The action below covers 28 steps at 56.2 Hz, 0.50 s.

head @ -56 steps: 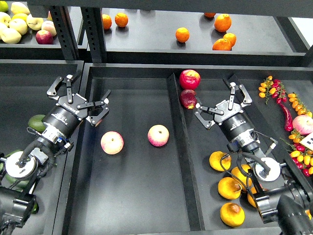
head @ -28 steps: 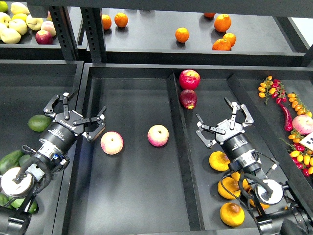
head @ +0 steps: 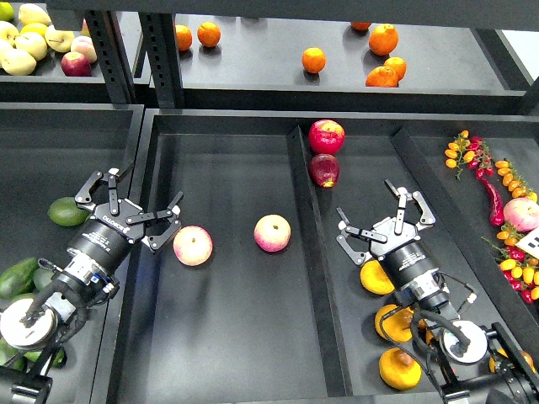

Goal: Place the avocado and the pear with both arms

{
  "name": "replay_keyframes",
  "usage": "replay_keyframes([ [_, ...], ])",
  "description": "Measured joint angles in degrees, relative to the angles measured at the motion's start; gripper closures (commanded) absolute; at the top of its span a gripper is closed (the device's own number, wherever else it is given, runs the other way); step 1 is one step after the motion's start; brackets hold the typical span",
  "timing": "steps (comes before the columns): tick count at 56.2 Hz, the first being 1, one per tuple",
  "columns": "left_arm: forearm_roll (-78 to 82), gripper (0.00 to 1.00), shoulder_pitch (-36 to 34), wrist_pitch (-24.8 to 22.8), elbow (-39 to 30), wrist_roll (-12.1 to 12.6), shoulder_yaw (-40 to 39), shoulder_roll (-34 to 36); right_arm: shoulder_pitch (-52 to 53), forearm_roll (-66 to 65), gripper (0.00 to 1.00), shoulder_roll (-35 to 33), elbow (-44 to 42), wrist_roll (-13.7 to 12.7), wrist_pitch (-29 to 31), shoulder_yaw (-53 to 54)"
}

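Note:
Several dark green avocados lie in the left tray: one (head: 67,210) just left of my left gripper, others (head: 17,276) at the lower left, partly hidden by my arm. Several yellow-orange pears with brown blotches lie in the right compartment: one (head: 376,277) right under my right wrist, others (head: 394,323) (head: 399,369) nearer the front, partly behind my arm. My left gripper (head: 130,204) is open and empty over the rim between the left and middle trays. My right gripper (head: 383,219) is open and empty, just beyond the nearest pear.
Two pink-yellow apples (head: 193,245) (head: 272,233) lie in the middle tray (head: 227,337). Two red apples (head: 327,135) (head: 324,169) sit at the back of the right compartment. Oranges (head: 383,39) and pale apples (head: 34,42) are on the back shelf. Peppers (head: 493,194) lie at the far right.
Both arms have drawn back toward the front. The left gripper moved down and left toward the avocado tray. The right gripper moved down toward the pears. Both stayed open.

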Motion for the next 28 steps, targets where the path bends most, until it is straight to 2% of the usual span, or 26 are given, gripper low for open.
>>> replay_keyframes([
  [15, 0.08, 0.00, 0.19, -0.04, -0.03, -0.65, 0.01, 0.00, 0.00, 0.00, 0.00, 0.00, 0.03, 0.06, 0.00, 0.06],
  [18, 0.09, 0.00, 0.25, -0.04, -0.04, -1.62, -0.03, 0.00, 0.00, 0.00, 0.00, 0.00, 0.05, 0.19, 0.00, 0.07],
  [19, 0.09, 0.00, 0.31, -0.04, -0.04, -3.01, -0.07, 0.00, 0.00, 0.00, 0.00, 0.00, 0.10, 0.28, 0.00, 0.08],
  [20, 0.09, 0.00, 0.33, -0.04, -0.04, -3.38, -0.09, 0.00, 0.00, 0.00, 0.00, 0.00, 0.10, 0.30, 0.00, 0.08],
  [28, 0.09, 0.00, 0.41, -0.04, -0.04, -5.29, 0.03, 0.00, 0.00, 0.00, 0.00, 0.00, 0.12, 0.45, 0.00, 0.15],
])
